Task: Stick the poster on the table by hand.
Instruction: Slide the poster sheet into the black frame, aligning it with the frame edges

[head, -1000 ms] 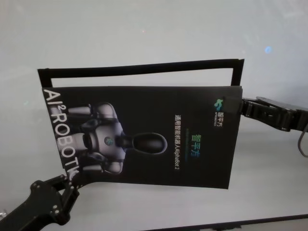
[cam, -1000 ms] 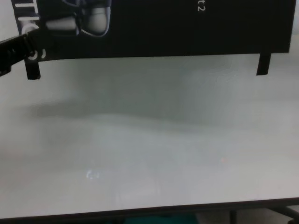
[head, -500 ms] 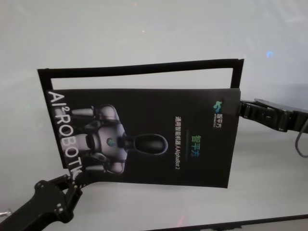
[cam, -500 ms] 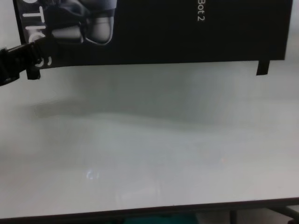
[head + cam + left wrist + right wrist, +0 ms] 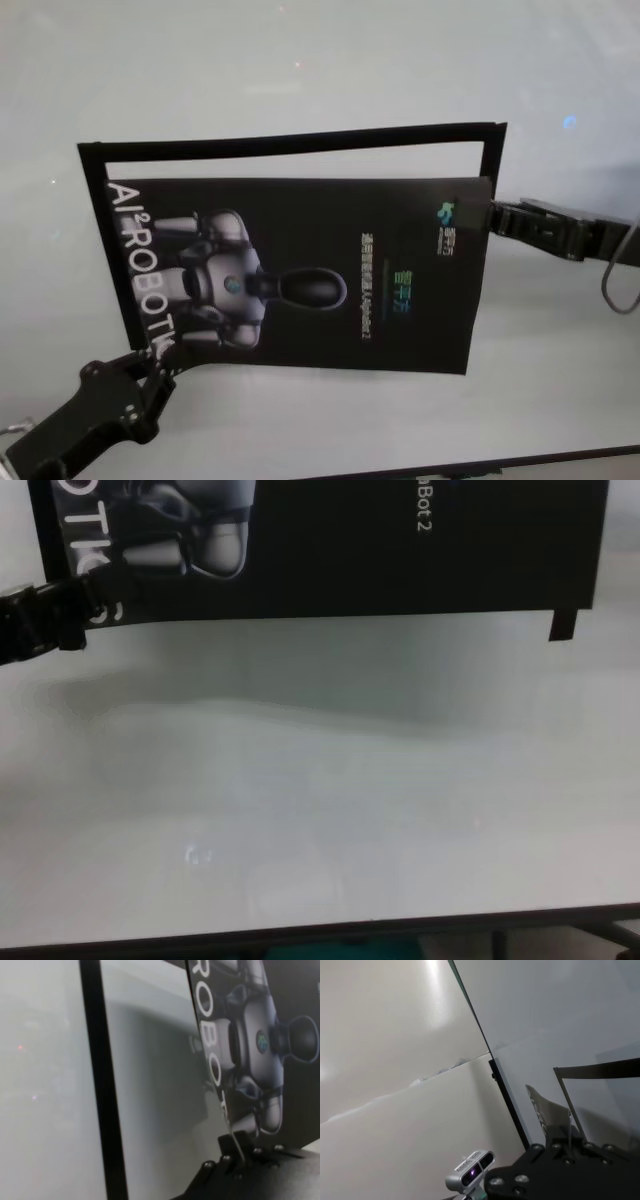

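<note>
- Head view: poster (image 5: 330, 275) held above the counter (image 5: 300, 70), well inside its edges, with the black tape strips (image 5: 290, 141) forming a frame on the far side and both short sides. Left tool (image 5: 150, 362) clamped on the near-left corner, right tool (image 5: 488, 216) clamped on the far-right corner. Held only on one diagonal, so the two free corners may sag or curl and touch down first, giving a wrinkle.
- Left wrist view: sheet edge caught between the fingers (image 5: 235, 1146) of the left tool, with a clear bow in the paper and a gap to the tape strip beside it. Risk of a crease if pulled too hard, or of tape folding onto itself.
- Right wrist view: right tool closed on a thin edge of the sheet; only a small bite visible. Could slip out under tension, letting that corner drop.
- Chest view: near edge of the poster hanging over its shadow, so probably not yet flat; end of the right tape strip showing on the table by the near-right corner. May stick early and fix the sheet skewed.
</note>
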